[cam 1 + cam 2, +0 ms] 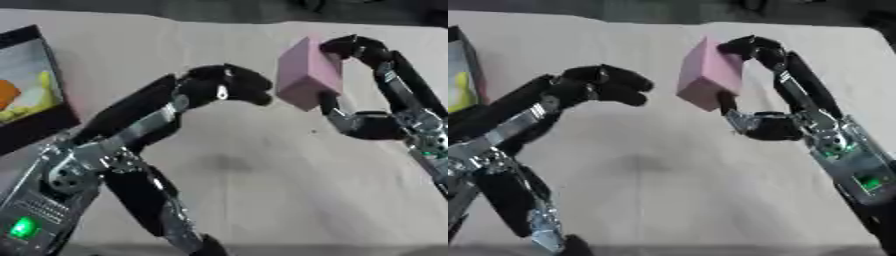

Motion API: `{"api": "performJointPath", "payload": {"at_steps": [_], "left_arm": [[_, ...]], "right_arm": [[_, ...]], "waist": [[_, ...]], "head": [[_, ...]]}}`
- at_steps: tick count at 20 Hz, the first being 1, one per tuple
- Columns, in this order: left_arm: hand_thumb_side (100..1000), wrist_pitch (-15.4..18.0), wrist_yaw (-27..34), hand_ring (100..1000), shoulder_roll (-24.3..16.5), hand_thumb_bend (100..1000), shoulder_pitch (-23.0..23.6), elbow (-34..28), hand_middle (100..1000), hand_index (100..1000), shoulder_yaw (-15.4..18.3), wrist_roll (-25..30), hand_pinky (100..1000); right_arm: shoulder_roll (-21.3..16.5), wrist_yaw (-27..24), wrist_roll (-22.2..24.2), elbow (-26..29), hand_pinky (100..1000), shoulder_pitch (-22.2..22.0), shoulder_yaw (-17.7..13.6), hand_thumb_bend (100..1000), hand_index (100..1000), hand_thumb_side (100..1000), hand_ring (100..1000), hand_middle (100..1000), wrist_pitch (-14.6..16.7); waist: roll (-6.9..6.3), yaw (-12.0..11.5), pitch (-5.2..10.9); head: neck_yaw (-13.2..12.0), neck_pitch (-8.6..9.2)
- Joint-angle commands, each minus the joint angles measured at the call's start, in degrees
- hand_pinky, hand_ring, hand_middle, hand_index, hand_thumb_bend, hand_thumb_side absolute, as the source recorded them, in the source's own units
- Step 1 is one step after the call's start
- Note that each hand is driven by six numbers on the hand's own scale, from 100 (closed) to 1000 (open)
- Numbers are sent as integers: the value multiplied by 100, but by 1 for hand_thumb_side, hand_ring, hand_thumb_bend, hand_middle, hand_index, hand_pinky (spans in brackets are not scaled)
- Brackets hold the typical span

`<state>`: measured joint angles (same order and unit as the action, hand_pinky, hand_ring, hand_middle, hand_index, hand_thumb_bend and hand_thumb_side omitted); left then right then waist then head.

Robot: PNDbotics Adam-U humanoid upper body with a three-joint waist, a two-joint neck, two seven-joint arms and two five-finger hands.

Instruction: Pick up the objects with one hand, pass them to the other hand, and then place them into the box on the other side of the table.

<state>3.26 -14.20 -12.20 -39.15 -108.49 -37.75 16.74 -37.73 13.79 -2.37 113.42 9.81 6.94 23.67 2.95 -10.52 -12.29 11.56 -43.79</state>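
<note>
Left eye view showed the right hand (350, 107) pinching a pink block (306, 75) up above the table (262, 190), with the left hand (229, 85) just beside it, fingers spread open and holding nothing. This looked like the passing step; next the left hand needed to take the block and carry it to the box (31, 122) on the left. The block looked smooth, with flat sides and sharp corners.

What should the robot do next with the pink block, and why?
Probably move the left hand a little closer and close its fingers on the pink block. The right hand holds the block up above the table, pinched between fingers and thumb, and the left hand is moving just beside it without touching. The box sits on the left side.
</note>
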Motion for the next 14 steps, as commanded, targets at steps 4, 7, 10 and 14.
{"api": "performJointPath", "payload": {"at_steps": [4, 7, 10, 14], "left_arm": [[379, -477, -266, 901, 359, 1000, -127, 504, 840, 852, -156, -537, 883], [353, -744, -331, 898, 442, 1000, -82, 671, 833, 844, -33, -804, 883], [345, -1016, -375, 885, 489, 1000, -8, 734, 816, 834, 52, -1076, 883], [351, -1231, -248, 848, 489, 1000, 150, 558, 769, 811, 36, -1430, 878]], "right_arm": [[127, -263, 532, 118, 797, 215, 54, 100, 726, 377, 642, 335, -45], [208, -257, 690, 118, 797, 227, 50, 100, 727, 373, 643, 334, -74], [233, -222, 725, 118, 797, 214, 24, 100, 726, 371, 643, 333, -117], [241, -189, 702, 118, 796, 192, -10, 100, 725, 384, 643, 332, -205]], "waist": [[9, 104, 71], [17, 144, 72], [11, 168, 72], [-4, 177, 58]], "head": [[-64, -33], [-83, -33], [-92, -33], [-77, -33]]}}
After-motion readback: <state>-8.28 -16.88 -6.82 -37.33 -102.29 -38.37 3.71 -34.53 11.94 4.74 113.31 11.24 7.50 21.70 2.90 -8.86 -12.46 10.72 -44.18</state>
